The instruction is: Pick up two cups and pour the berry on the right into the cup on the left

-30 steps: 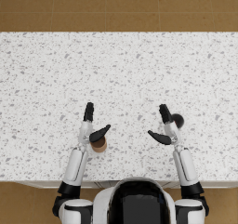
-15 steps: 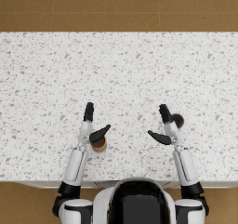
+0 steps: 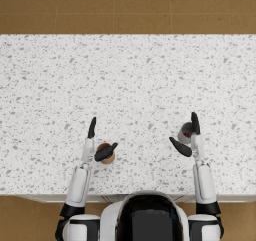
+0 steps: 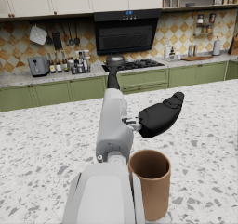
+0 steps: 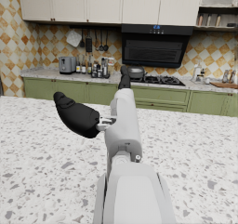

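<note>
No readable text, label, brand or number shows anywhere; the small blue display on the oven point(image 4: 128, 30) is too blurred to read

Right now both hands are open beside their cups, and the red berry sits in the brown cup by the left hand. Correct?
Not quite. The head view shows the berry in the grey cup by the right hand. The brown cup by the left hand looks empty in the left wrist view. Both hands are open and hold nothing.

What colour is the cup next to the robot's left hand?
Brown. The cup shows best in the left wrist view, standing beside the left hand.
</note>
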Controlling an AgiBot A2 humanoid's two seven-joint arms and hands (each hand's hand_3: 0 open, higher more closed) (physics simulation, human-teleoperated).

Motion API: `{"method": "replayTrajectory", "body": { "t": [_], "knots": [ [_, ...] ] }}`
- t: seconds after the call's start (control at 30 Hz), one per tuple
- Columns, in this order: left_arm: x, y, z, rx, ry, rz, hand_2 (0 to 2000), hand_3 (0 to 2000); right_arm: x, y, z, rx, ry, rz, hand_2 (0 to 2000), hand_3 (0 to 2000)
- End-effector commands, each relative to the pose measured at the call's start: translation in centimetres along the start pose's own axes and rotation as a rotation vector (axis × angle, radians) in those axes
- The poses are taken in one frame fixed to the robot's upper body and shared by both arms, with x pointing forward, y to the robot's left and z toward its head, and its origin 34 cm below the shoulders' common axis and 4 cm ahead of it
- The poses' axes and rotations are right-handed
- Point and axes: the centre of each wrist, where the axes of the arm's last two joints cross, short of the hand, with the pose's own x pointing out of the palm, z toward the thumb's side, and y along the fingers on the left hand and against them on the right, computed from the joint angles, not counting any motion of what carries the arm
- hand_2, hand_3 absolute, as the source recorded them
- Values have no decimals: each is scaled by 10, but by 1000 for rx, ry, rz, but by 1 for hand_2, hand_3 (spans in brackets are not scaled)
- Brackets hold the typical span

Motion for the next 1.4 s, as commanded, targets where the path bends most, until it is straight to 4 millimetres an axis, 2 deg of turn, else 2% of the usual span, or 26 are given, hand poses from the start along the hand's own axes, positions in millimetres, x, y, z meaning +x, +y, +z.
{"method": "replayTrajectory", "body": {
  "t": [0.03, 0.17, 0.37, 0.5, 0.53, 0.63, 0.8, 0.83, 0.87, 1.03, 1.4],
  "knots": [
    [-7, -16, 2, -16, 37, 19, 0, 0, -15, 4, 2, -5, 39, -60, 0, 0],
    [-9, -36, -4, -74, 75, 25, 0, 0, -25, 14, 0, 12, 88, -108, 0, 0],
    [2, -60, -12, -151, 72, -26, 0, 0, -35, 29, -21, 111, 175, -154, 0, 0],
    [12, -71, -29, -233, 48, -67, 0, 0, -34, 35, -35, 172, 205, -154, 0, 0],
    [15, -75, -45, -296, 38, -75, 0, 0, -38, 34, -49, 224, 203, -162, 0, 0],
    [21, -79, -51, -322, 24, -95, 0, 0, -36, 34, -59, 257, 199, -158, 0, 0],
    [14, -73, -64, -344, 24, -39, 0, 0, -36, 31, -77, 315, 184, -159, 0, 0],
    [15, -71, -54, -307, 25, -43, 0, 0, -37, 29, -81, 327, 180, -164, 0, 0],
    [15, -72, -67, -351, 22, -39, 0, 0, -37, 29, -84, 338, 177, -164, 0, 0],
    [15, -71, -73, -373, 14, -36, 0, 0, -35, 26, -97, 378, 161, -167, 0, 0],
    [16, -68, -78, -379, -8, -19, 0, 0, -31, 18, -122, 460, 124, -160, 0, 0]
  ]
}}
